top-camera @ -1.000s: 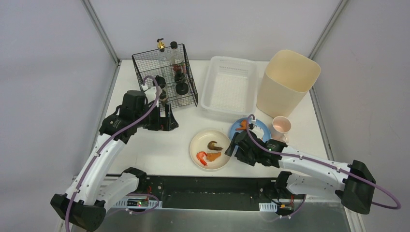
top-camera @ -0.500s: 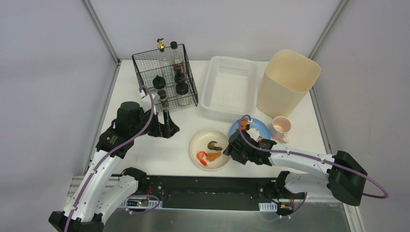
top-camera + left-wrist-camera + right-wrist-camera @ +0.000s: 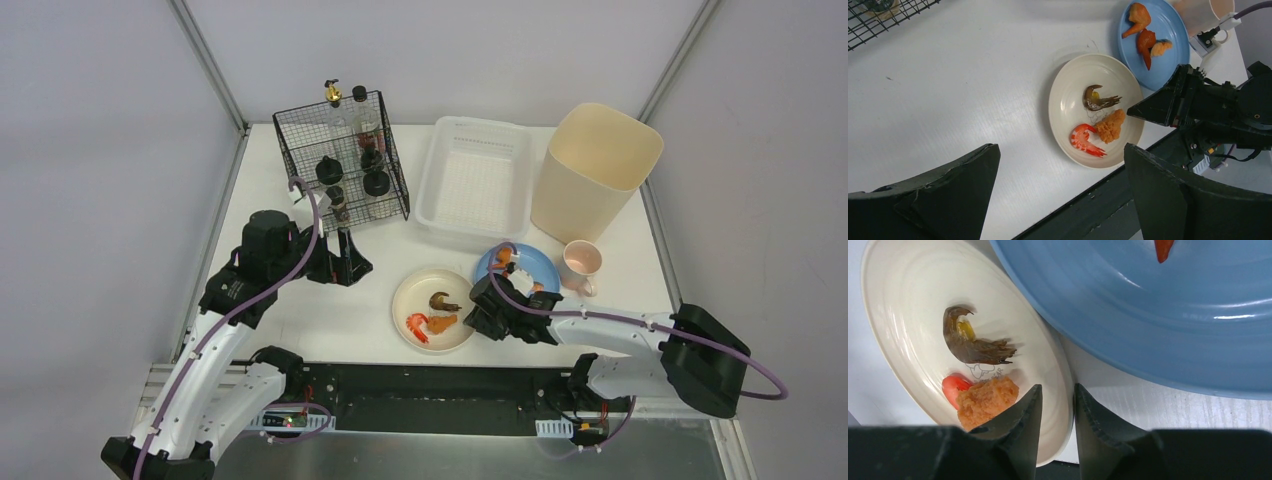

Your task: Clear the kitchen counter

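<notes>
- The right fingers (image 3: 1024, 426) straddle the rim of the cream plate (image 3: 908, 295), nearly together; whether they are clamped, I cannot tell.
- A shallow pinch could slip, tipping the food (image 3: 988, 401) onto the desk (image 3: 335, 312) beneath.
- The left fingers (image 3: 943, 200) are wide apart.

The white left arm (image 3: 205, 345), purple cable along it, rises from its base at the near left and bends at the elbow, black wrist leaning forward and to the right. Its black left pincer (image 3: 355, 258) is spread wide: in the wrist view the two dark fingers (image 3: 943, 200) sit at the bottom corners, holding nothing. Over to the right arm (image 3: 615, 325): it lies low, reaching leftward from its near-right base, forearm almost level. The right pincer (image 3: 1057, 390) shows only a slim gap, fingertips (image 3: 1025, 420) astride the rim of the cream round plate (image 3: 908, 295). Whether they actually pinch it, I can't tell.
</notes>
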`<state>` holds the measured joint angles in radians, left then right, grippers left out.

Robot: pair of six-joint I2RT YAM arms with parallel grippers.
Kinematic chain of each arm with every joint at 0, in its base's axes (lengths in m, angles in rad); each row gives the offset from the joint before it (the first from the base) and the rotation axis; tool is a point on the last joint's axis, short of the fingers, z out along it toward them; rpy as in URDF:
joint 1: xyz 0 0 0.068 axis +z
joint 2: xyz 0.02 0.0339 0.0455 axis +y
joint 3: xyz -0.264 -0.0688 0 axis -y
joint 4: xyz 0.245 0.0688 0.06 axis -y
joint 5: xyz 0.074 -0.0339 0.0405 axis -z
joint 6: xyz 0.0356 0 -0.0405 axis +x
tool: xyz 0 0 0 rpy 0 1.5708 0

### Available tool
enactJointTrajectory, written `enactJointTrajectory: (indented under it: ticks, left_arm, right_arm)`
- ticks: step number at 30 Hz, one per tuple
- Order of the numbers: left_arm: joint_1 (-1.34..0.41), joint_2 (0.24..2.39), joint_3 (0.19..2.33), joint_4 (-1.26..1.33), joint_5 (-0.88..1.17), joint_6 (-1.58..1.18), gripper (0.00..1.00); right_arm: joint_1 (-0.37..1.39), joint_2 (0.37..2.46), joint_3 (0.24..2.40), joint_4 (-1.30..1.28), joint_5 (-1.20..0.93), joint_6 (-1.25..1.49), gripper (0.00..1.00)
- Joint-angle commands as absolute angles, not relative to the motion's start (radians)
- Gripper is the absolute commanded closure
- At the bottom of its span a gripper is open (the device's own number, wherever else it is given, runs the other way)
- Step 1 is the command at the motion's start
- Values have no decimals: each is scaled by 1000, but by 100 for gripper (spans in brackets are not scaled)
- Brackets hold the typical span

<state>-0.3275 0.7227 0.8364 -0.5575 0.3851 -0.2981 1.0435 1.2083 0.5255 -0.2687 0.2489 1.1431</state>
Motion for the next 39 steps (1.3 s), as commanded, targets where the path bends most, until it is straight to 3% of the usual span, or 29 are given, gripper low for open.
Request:
enactJointTrajectory:
  ticks: [1,5,8,25,39]
  left_arm:
    - [-332,704,829,-523,391,-291,1]
    - [-332,705,830,-523,387,-291,1]
    - [-331,707,829,-523,384,-291,1]
    - [-332,677,833,-536,287,-292,1]
    - [-331,600,845,-593,-9,-299,1]
  right_arm:
    - [1052,1219,516,-232,256,1166,71]
    - [1053,1217,511,-230,253,1168,83]
    - [1052,1213,508,-231,254,1169,100]
    - [1070,1106,697,-399,247,1057,100]
    - [996,1120,997,-632,233,940,100]
